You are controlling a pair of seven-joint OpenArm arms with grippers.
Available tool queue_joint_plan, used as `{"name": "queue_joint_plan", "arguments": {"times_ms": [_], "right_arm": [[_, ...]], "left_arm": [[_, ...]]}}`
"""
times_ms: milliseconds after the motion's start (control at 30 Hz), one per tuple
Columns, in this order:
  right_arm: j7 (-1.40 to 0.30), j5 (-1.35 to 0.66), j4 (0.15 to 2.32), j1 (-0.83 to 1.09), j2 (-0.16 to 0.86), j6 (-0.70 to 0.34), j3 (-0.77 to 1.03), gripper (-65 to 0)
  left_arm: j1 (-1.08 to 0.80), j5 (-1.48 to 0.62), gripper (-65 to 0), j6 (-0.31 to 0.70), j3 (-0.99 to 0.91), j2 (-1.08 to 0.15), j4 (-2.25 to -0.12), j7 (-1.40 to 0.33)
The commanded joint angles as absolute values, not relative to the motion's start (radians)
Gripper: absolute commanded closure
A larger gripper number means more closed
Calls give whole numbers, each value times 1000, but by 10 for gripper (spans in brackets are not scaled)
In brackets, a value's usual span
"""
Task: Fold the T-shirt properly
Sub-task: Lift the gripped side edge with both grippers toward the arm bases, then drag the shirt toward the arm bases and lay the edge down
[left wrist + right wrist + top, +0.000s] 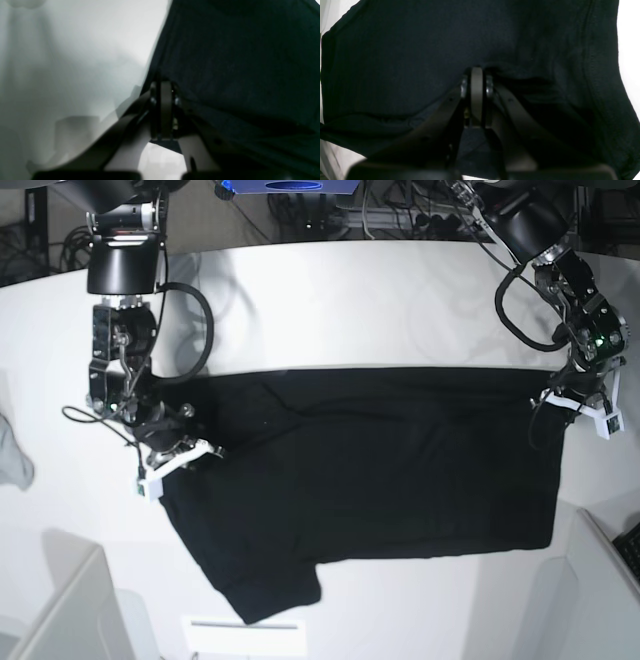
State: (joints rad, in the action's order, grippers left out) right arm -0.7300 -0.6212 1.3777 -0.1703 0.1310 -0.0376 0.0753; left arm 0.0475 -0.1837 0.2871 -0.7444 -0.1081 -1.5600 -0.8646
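Note:
The black T-shirt point(370, 465) lies spread on the white table point(330, 310), plain side up, with one sleeve point(270, 590) sticking out at the lower left. No print shows. My left gripper point(558, 394) is at the shirt's upper right corner. In the left wrist view the left gripper point(162, 83) is shut on the T-shirt's point(237, 62) edge. My right gripper point(188, 446) is at the shirt's upper left edge. In the right wrist view the right gripper point(476, 72) is shut on the T-shirt's point(407, 55) black cloth.
A small grey cloth scrap point(12, 452) lies at the table's left edge. A white bin point(70, 610) stands at the bottom left and another white bin point(600, 580) at the bottom right. Cables and equipment point(400, 210) run behind the table.

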Motion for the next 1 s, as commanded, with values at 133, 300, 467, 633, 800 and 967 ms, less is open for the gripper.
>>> {"name": "queue_joint_plan", "arguments": {"times_ms": [133,300,467,633,800,967], "right_arm": [[-710,-633,1395,-179,139,-42,97,-128],[-705,-633,1408,-162,136,-31,173,-273],[-638,-633,1595,-35,130,140,216,-266],[-515,-636,1801,157,94,282,219,-282],[-510,-638,1847,283,30,325,226,-378],[-478,-636,1750,305,-10,325,226,-389]], "left_arm": [[62,-188,-102,289,-751,-125,-1577,-840],[68,-197,-393,289,-746,-125,-1577,-837],[62,-200,-551,292,-762,-124,-1606,-837],[-50,-397,-550,352,-908,-116,-1692,-837],[-217,-618,-550,389,-969,-124,-1701,-837],[-302,-638,-550,392,-974,-122,-1701,-835]]}}
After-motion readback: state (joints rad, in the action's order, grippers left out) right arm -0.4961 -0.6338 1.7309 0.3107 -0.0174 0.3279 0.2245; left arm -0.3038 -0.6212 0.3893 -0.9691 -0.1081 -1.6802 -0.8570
